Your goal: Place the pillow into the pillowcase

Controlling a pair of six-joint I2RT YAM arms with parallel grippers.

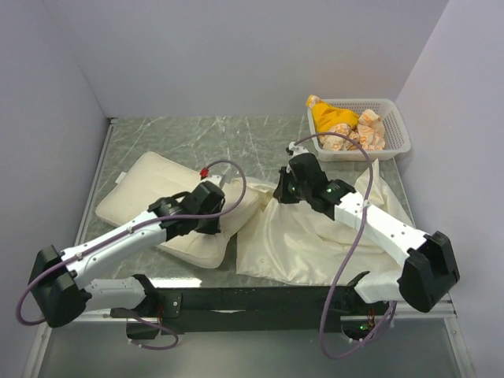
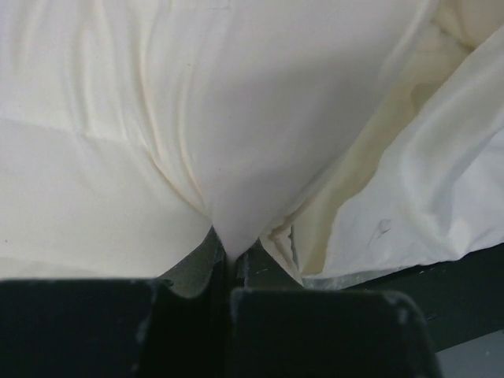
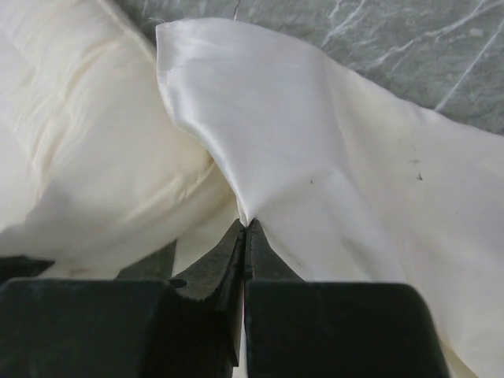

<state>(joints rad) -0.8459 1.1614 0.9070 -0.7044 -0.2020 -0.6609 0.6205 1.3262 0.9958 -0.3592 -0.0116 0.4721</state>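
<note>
**Pillow and pillowcase: side by side on the table, each pinched by one claw**

**Top view.**
- Your pillow [image 1: 153, 193] lies flat at left-centre of the grey marbled table [image 1: 197, 134], set at a slant. No print shows on its upper face.
- Its right end meets the pillowcase [image 1: 315, 240], which lies crumpled to the right and spreads toward the near edge.
- The left claw [image 1: 219, 214] sits over the pillow's right end.
- The right claw [image 1: 280, 191] sits at the pillowcase's upper left corner.
- From this view you cannot tell how either pair of jaws stands.
- A white basket [image 1: 398, 134] stands in the far right corner, just beyond the pillowcase's far tip. It holds a yellow cloth [image 1: 331, 116] and some orange-patterned pieces.

**Left wrist view.**
- Your left claw [image 2: 228, 256] is pressed together on a tuck of the pillow [image 2: 236, 118].
- The pinched cloth is drawn to a point, and creases fan upward from it.
- The glossier pillowcase [image 2: 441, 197] lies just beside it at the right.

**Right wrist view.**
- Your right claw [image 3: 246, 230] is pressed together on the pillowcase [image 3: 331, 173], pinching its edge.
- The cloth rises from the pinch to a folded corner at the top.
- The pillow [image 3: 79, 157] lies against it at the left.
- Bare table [image 3: 394, 47] shows beyond.
</note>
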